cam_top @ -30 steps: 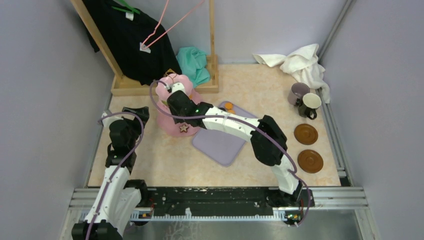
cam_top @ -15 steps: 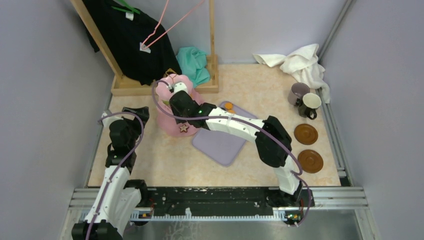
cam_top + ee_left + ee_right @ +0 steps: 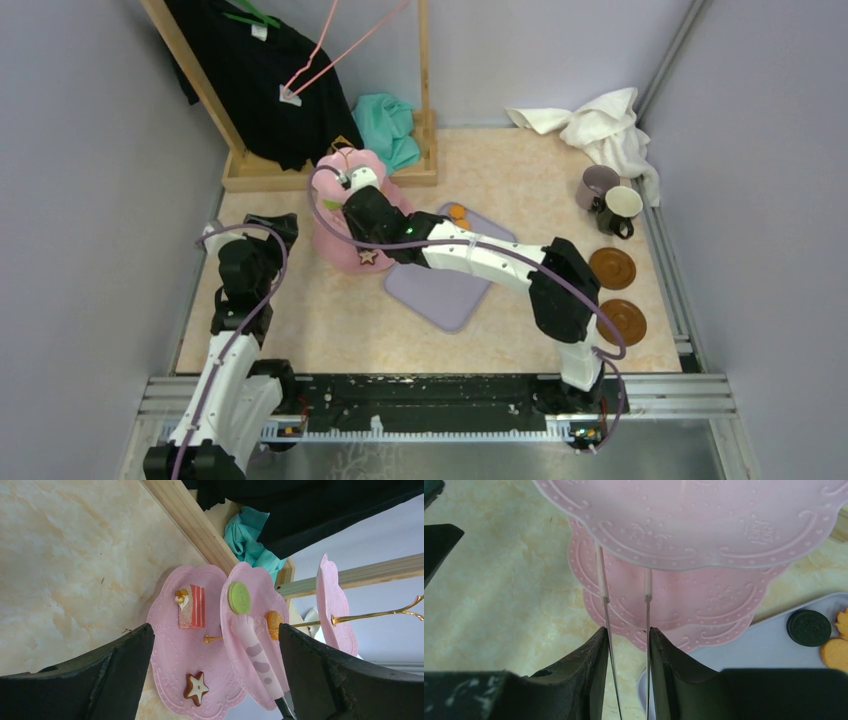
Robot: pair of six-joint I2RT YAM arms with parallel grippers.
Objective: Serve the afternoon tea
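Noted the pink three-tier stand [image 3: 340,250] upright left of centre on the worktop [image 3: 300,320], just beside the lilac tray [image 3: 445,290]. Counted, through the left wrist camera, a cake slice [image 3: 191,612] and a brown star [image 3: 196,687] on the bottom plate, a green round [image 3: 239,597] and an orange round [image 3: 273,622] on the middle one. Saw a black round [image 3: 809,627] and more orange sweets [image 3: 836,652] lying on the tray. Placed the cream mug [image 3: 625,205] and mauve mug [image 3: 597,185] at the far right, close together and well apart from the stand, with two brown saucers [image 3: 611,268] nearer the arms. Found the right gripper [image 3: 626,640] clamped on the thin pink tongs [image 3: 601,580], with the paw-shaped tip over the middle tier just beside the green round; could not tell about contact there. Found the left gripper [image 3: 215,630] spread wide and empty, facing the stand. Judged the sweets light, hard and smooth, likely to slip or pop from springy tongs; best pinched gently across the flat faces. Judged the stand light plastic on a thin gold post [image 3: 370,614], top-heavy and easy to tip; best steadied at the bottom plate. Judged the mugs rigid and heavier; best taken by rim or handle.
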